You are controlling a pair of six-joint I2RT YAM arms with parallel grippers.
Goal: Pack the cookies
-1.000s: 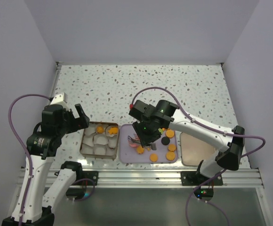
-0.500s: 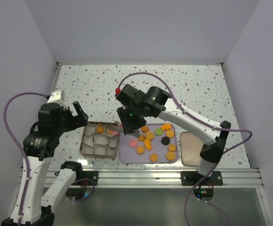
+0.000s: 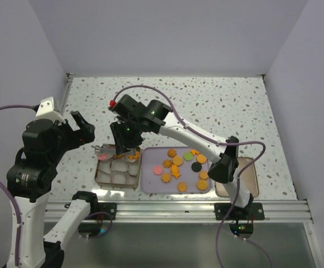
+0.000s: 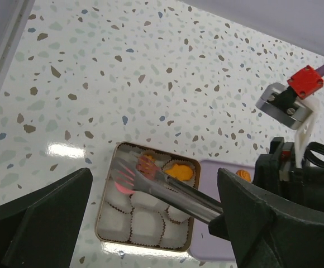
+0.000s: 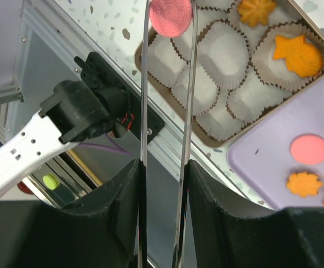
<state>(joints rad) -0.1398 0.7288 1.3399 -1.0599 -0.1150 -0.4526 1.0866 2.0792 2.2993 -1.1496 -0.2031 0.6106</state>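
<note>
Right end effector (image 5: 163,167) squeezes metal tongs (image 5: 143,84), which pinch a pink cookie (image 5: 171,9) over the far-left cup of the box (image 4: 104,195). Two orange cookies (image 5: 296,47) sit in its far cups; other cookies (image 3: 177,161) lie on the purple tray (image 3: 151,181). Left end effector (image 3: 81,125) hovers spread above the bench (image 3: 206,100).

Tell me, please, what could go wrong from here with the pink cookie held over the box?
1. The pink round cookie is pinched only by its edges between the thin tips of the metal tongs that the right gripper holds; it could slip out early.
2. It hangs near a corner of the brown box, so a release may land it on the rim or outside.
3. The white paper cups crowd together; the tips could snag one.
</note>
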